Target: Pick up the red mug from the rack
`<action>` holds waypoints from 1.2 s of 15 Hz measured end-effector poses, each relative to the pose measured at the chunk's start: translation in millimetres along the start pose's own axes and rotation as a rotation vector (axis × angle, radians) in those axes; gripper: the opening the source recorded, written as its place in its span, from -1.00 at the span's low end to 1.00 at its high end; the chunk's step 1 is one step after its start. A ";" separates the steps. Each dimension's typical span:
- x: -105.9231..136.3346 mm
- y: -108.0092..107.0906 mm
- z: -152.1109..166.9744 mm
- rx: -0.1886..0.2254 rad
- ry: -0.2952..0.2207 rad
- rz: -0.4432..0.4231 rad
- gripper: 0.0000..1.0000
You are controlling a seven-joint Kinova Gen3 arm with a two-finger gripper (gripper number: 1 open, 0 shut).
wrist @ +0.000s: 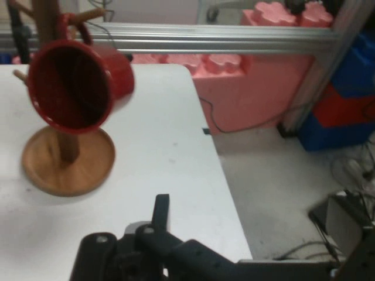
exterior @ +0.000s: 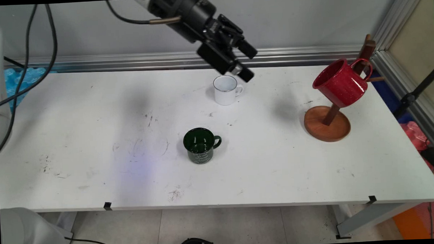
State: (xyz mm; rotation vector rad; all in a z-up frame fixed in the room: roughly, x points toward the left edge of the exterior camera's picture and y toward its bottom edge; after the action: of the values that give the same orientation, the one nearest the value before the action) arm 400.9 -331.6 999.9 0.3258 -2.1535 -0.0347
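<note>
My black two-finger gripper (exterior: 246,63) hovers over the white enamel mug (exterior: 226,90), holding nothing; fingers open, full spread unclear. Dropping carelessly could topple it.

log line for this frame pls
gripper: raised, empty, open, above white mug | red mug: hanging on wooden mug tree | green mug: upright, mid-table
</note>
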 end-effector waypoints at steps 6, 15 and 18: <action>5.9 -19.6 27.3 0.027 0.039 -0.059 1.00; 13.9 -48.9 74.7 0.044 0.067 -0.061 1.00; 17.1 -61.0 94.4 0.047 0.075 -0.048 1.00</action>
State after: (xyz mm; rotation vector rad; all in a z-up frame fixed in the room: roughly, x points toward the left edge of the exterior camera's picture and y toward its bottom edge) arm 328.1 -403.9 950.9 0.4004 -2.0748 0.0012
